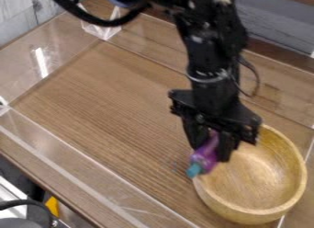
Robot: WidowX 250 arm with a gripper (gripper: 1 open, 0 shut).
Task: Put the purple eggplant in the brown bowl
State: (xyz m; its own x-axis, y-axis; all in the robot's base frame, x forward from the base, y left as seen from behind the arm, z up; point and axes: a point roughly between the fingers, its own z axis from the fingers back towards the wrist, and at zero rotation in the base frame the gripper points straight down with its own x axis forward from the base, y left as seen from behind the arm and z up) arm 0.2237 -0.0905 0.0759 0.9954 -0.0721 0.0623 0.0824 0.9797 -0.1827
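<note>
The purple eggplant (205, 160) is gripped by the gripper (214, 151) — hung stem-down at the brown bowl's (273, 209) left rim, the hollow lying rightward.

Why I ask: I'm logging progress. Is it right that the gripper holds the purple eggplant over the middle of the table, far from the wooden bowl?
Not quite. The gripper does hold the eggplant, but at the near rim of the bowl, not far away, as the camera view shows.
</note>
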